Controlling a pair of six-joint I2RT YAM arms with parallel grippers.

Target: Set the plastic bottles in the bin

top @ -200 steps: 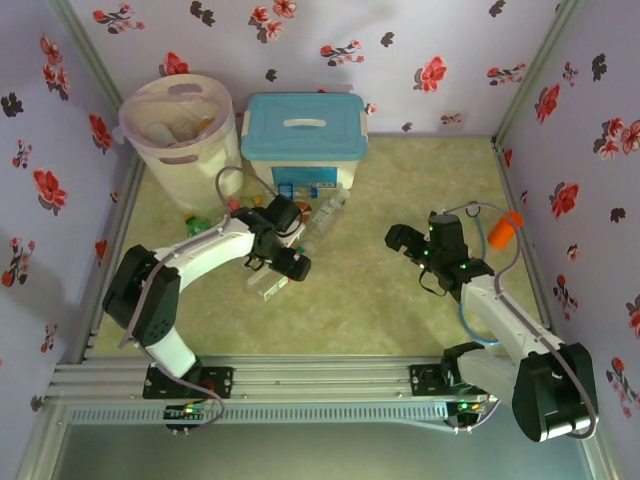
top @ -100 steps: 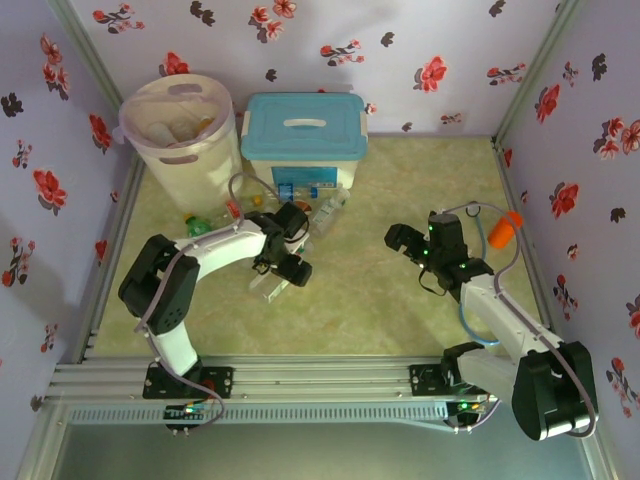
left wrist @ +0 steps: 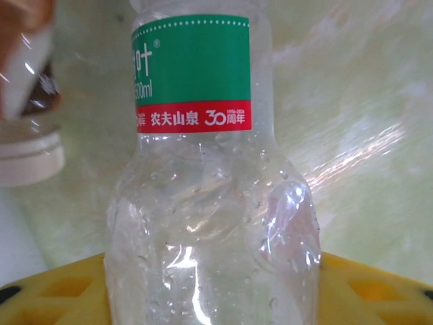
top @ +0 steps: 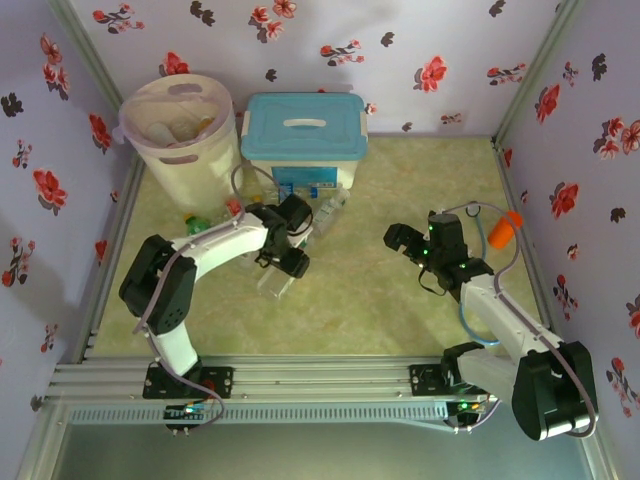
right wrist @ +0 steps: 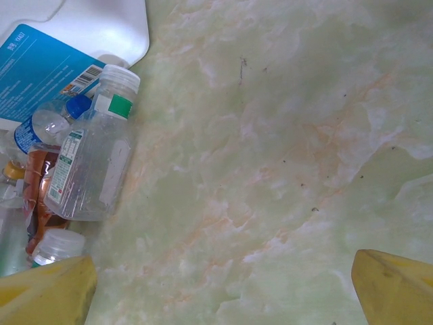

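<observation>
The left gripper (left wrist: 213, 288) has its jaws partway in on a clear plastic bottle with a green-and-red label (left wrist: 210, 203). Its 2 yellow fingers (left wrist: 47, 294) meet the bottle's sides, and the bottle fills the gap between them. From overhead, this bottle lies left of the worktop's centre, in front of the rectangular white box with a blue lid (top: 303, 125). The left arm bends over it from the near-left corner. In the wrist view an amber bottle with a white cap (left wrist: 27, 152) sits to its left, with a strip of worktop showing between them.

The round white plastic bin with a pink liner (top: 195, 175) stands in the far-left corner, its wall just beside the box, and pale bottles show inside it. A loose heap of small bottles (right wrist: 88, 169) crowds the box's front near its right corner. A green bottle (top: 195, 222) lies near the left edge in front of the bin.

The right gripper (right wrist: 223, 291) is spread wide with nothing between its fingers, right of centre over the bare pale green marbled worktop (right wrist: 270, 169). That bare stretch runs from the heap to the right edge and back to the far-right corner, broken by an orange cup (top: 510, 225) near the right edge. Flowered walls (top: 400, 70) close the left, far and right edges. A metal rail (top: 320, 375) carrying both arm bases runs along the near edge.
</observation>
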